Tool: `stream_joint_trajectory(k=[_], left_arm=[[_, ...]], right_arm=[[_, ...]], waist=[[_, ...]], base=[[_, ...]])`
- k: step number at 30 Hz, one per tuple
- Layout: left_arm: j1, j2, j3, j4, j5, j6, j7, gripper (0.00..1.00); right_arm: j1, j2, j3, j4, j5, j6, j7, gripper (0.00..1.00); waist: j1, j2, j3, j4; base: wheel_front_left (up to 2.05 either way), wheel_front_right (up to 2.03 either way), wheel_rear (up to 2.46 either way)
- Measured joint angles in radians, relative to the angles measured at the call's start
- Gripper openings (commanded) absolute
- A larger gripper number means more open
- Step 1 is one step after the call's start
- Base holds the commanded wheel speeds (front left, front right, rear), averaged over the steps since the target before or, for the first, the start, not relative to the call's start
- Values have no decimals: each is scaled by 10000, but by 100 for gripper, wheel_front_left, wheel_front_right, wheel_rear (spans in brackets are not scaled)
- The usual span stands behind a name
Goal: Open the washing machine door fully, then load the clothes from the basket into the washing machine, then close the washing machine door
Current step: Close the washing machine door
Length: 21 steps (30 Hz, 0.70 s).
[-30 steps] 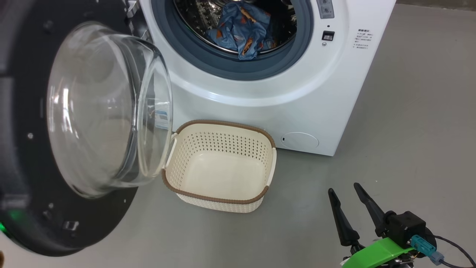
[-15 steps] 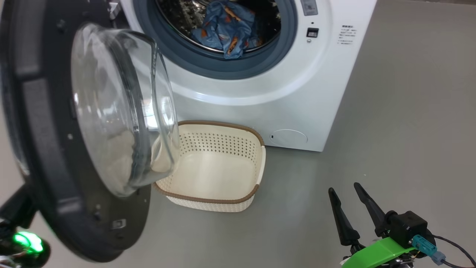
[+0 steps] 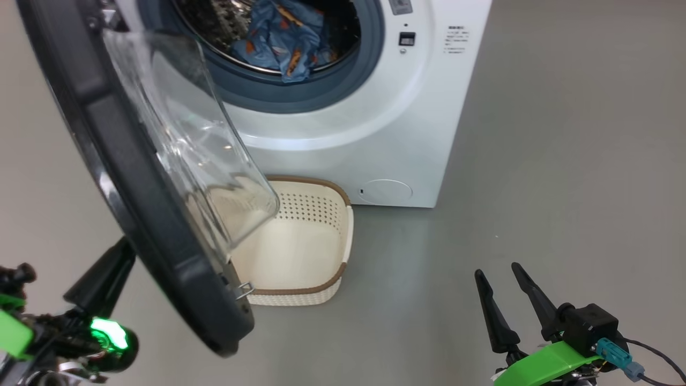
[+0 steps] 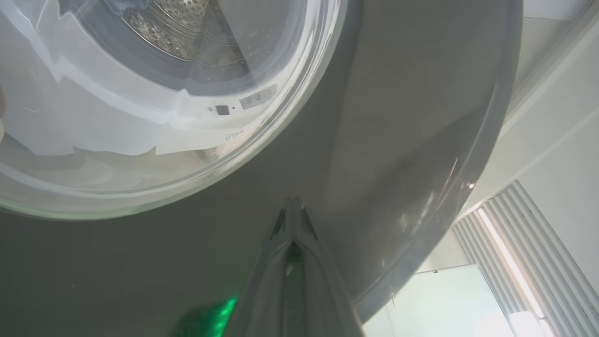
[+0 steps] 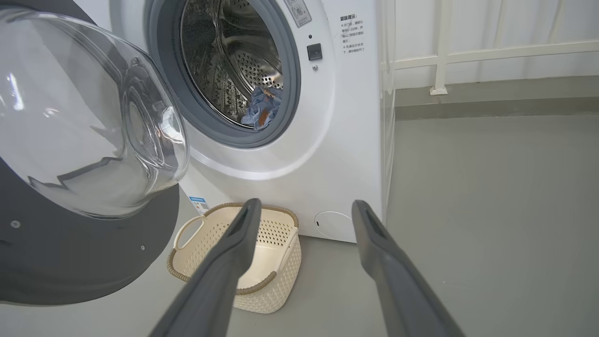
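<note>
Washing machine door standing partway open, glass bowl overlapping the basket set on the floor, clothes lying in the drum of the washing machine, left fingers pressed together at the door's outer face, right fingers spread wide above the floor.

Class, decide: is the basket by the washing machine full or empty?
Empty: the basket shows its bare cream floor; the clothes lie in the drum.

The grey floor carries the white washing machine at twelve o'clock. The cream basket stands just in front, at its six o'clock.
</note>
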<state>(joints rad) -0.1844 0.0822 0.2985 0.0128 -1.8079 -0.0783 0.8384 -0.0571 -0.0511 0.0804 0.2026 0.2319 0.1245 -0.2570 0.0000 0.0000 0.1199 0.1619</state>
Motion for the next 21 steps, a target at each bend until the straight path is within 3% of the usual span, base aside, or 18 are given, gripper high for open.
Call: stream_joint_trajectory(k=[10, 21], left_arm=[[-743, -359, -541, 341, 8, -336, -736, 0], [-2011, -456, -959, 738, -4, -418, -1381, 0]], right_arm=[[-16, 2, -10, -12, 98, 0, 0, 100], [-133, 2, -4, -109, 357, 0, 0, 100]], waist=[[0, 0, 300, -680], [1, 0, 867, -1558]], base=[[0, 0, 0], [0, 0, 0]])
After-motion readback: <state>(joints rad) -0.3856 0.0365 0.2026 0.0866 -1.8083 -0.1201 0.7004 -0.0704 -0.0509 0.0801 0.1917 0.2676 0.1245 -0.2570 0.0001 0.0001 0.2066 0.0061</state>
